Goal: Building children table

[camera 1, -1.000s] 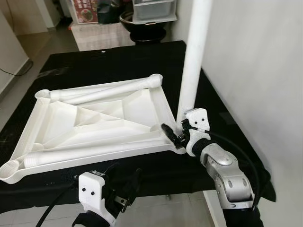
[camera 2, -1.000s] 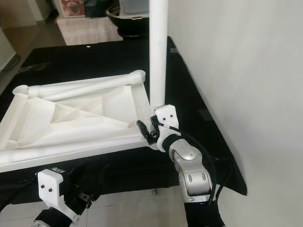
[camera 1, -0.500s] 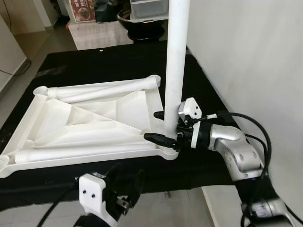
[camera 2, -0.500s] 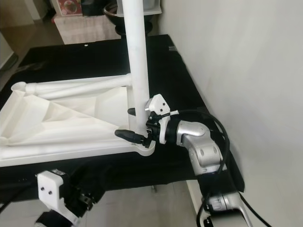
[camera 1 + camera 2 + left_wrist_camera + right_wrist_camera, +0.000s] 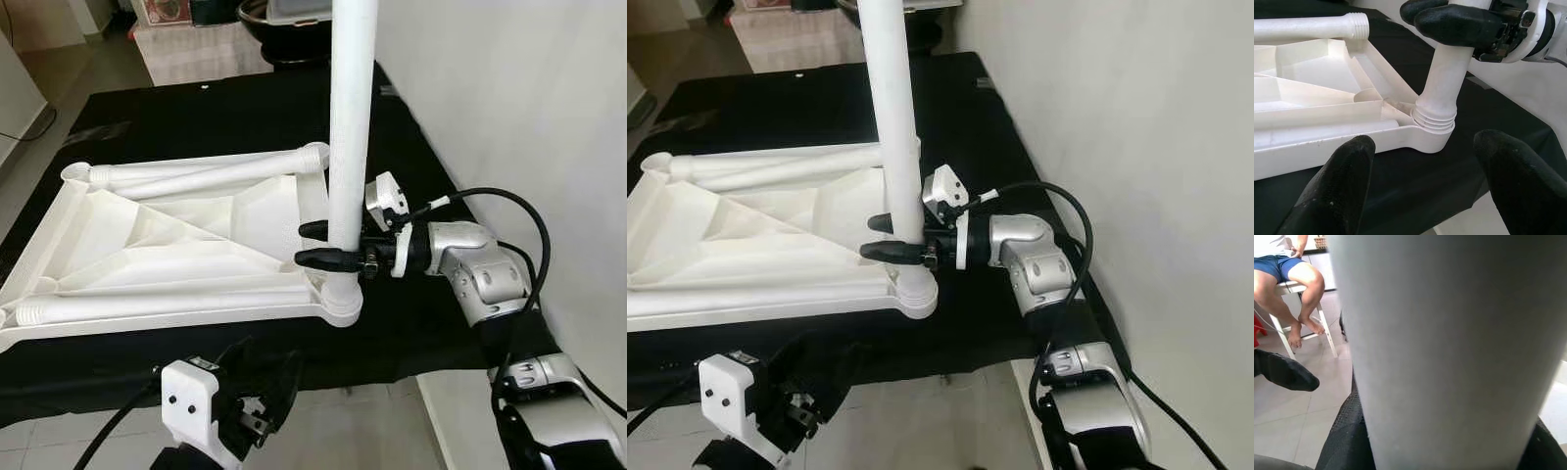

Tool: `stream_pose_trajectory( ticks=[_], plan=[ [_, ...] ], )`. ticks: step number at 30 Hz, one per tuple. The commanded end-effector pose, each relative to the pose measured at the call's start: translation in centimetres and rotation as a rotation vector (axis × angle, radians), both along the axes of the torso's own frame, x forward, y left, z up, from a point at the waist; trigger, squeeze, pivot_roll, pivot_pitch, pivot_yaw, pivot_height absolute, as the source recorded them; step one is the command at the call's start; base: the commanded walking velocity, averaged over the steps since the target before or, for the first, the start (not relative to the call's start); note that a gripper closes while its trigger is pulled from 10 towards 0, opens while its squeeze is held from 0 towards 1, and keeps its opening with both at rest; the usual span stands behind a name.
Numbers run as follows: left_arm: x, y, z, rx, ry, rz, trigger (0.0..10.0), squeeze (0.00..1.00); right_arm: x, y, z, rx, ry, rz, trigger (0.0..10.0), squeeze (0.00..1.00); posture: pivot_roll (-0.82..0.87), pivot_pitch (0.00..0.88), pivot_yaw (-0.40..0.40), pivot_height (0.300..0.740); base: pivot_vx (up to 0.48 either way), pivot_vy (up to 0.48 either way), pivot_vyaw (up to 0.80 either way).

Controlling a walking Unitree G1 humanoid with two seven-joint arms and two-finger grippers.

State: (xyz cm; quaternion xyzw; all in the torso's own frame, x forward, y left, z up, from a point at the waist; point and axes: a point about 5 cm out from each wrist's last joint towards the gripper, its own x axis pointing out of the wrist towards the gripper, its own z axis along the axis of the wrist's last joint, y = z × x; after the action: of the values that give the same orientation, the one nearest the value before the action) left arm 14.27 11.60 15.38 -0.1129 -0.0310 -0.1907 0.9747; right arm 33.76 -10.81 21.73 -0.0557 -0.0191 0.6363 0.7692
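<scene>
Leg now upright in the corner socket

The right gripper (image 5: 318, 245), its fingers pinching the leg (image 5: 350, 127), has swung from the outer side of the tabletop (image 5: 176, 235) to a level grip, and the leg, tilted a second ago, stands straight with its threaded end in the near right socket (image 5: 1434, 128). It seems seated, though how deep the thread sits is hard to tell. The left gripper (image 5: 1425, 186) hovers spread just below that corner. Three more legs lie on the upturned tabletop.
</scene>
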Motion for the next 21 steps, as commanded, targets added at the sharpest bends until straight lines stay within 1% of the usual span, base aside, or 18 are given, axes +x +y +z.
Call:
stream_pose_trajectory(
  ticks=[1, 2, 3, 4, 6, 7, 8, 10, 11, 12, 13, 14, 16, 17, 19, 20, 21],
  plan=[
    [0.1, -0.1, -0.4, 0.005, 0.021, -0.002, 10.0, 0.0, 0.2, 0.1, -0.7, 0.039, 0.006, -0.109, 0.0, 0.0, 0.08, 0.164, 0.019, 0.74, 0.0, 0.0, 0.0],
    [0.2, -0.1, -0.4, 0.004, 0.02, -0.002, 10.0, 0.0, 0.3, 0.0, -0.8, 0.045, 0.003, -0.144, 0.0, 0.0, 0.08, 0.164, 0.019, 0.74, 0.0, 0.0, 0.0],
    [0.2, -0.1, -0.4, 0.004, 0.02, -0.002, 10.0, 0.0, 0.3, 0.0, -0.8, 0.045, 0.003, -0.144, 0.0, 0.0, 0.08, 0.164, 0.019, 0.74, 0.0, 0.0, 0.0],
    [0.5, -0.1, -0.5, 0.001, 0.015, 0.001, 10.0, 0.0, -0.6, 0.1, -2.0, 0.064, -0.003, -0.419, 0.0, 0.0, 0.06, 0.148, 0.009, 0.74, 0.0, 0.0, 0.0],
    [0.5, -0.1, -0.5, 0.001, 0.015, 0.001, 10.0, 0.0, -0.6, 0.1, -2.0, 0.064, -0.003, -0.419, 0.0, 0.0, 0.06, 0.148, 0.009, 0.74, 0.0, 0.0, 0.0],
    [0.6, -0.1, -0.6, 0.001, 0.013, 0.003, 10.0, 0.0, -0.9, 0.0, -2.4, 0.071, -0.009, -0.557, 0.0, 0.0, 0.06, 0.147, 0.009, 0.74, 0.0, 0.0, 0.0],
    [0.8, 0.0, -0.6, 0.0, 0.01, 0.006, 10.0, 0.0, -2.4, -0.2, -4.1, 0.028, 0.001, -0.788, 0.0, 0.0, 0.03, 0.144, 0.007, 0.74, 0.0, 0.0, 0.0],
    [0.8, 0.0, -0.6, 0.0, 0.01, 0.006, 10.0, 0.0, -2.4, -0.2, -4.1, 0.028, 0.001, -0.788, 0.0, 0.0, 0.03, 0.144, 0.007, 0.74, 0.0, 0.0, 0.0],
    [1.1, 0.0, -0.7, -0.001, 0.008, 0.008, 10.0, 0.0, -4.1, 0.2, -5.1, -0.007, -0.012, -0.892, 0.0, 0.0, 0.03, 0.139, 0.011, 0.74, 0.0, 0.0, 0.0],
    [1.3, 0.1, -0.8, -0.001, 0.006, 0.01, 10.0, 0.0, -5.3, 0.8, -5.8, -0.026, -0.011, -0.926, 0.0, 0.0, 0.02, 0.126, 0.02, 0.74, 0.0, 0.0, 0.0],
    [1.5, 0.1, -0.9, -0.002, 0.005, 0.012, 10.0, 0.0, -5.9, 1.3, -6.1, -0.034, -0.011, -0.936, 0.0, 0.0, 0.02, 0.12, 0.021, 0.74, 0.0, 0.0, 0.0],
    [1.5, 0.1, -0.9, -0.002, 0.005, 0.012, 10.0, 0.0, -5.9, 1.3, -6.1, -0.034, -0.011, -0.936, 0.0, 0.0, 0.02, 0.12, 0.021, 0.74, 0.0, 0.0, 0.0],
    [1.9, 0.1, -1.0, -0.003, 0.004, 0.014, 10.0, 0.0, -5.1, 1.4, -6.2, -0.03, -0.018, -0.93, 0.0, 0.0, 0.03, 0.103, 0.023, 0.74, 0.0, 0.0, 0.0],
    [1.9, 0.1, -1.0, -0.003, 0.004, 0.014, 10.0, 0.0, -5.1, 1.4, -6.2, -0.03, -0.018, -0.93, 0.0, 0.0, 0.03, 0.103, 0.023, 0.74, 0.0, 0.0, 0.0],
    [2.1, 0.2, -1.1, -0.004, 0.003, 0.015, 10.0, 0.0, -4.5, 1.4, -6.2, -0.028, -0.015, -0.923, 0.0, 0.0, 0.04, 0.092, 0.023, 0.74, 0.0, 0.0, 0.0],
    [2.2, 0.2, -1.1, -0.003, 0.003, 0.016, 10.0, 0.0, -4.4, 1.7, -6.3, -0.027, -0.003, -0.892, 10.0, 0.0, 0.04, 0.087, 0.023, 0.74, 0.0, 0.0, 0.0],
    [2.2, 0.2, -1.1, -0.003, 0.003, 0.016, 10.0, 0.0, -4.4, 1.7, -6.3, -0.027, -0.003, -0.892, 10.0, 0.0, 0.04, 0.087, 0.023, 0.74, 0.0, 0.0, 0.0]
  ],
)
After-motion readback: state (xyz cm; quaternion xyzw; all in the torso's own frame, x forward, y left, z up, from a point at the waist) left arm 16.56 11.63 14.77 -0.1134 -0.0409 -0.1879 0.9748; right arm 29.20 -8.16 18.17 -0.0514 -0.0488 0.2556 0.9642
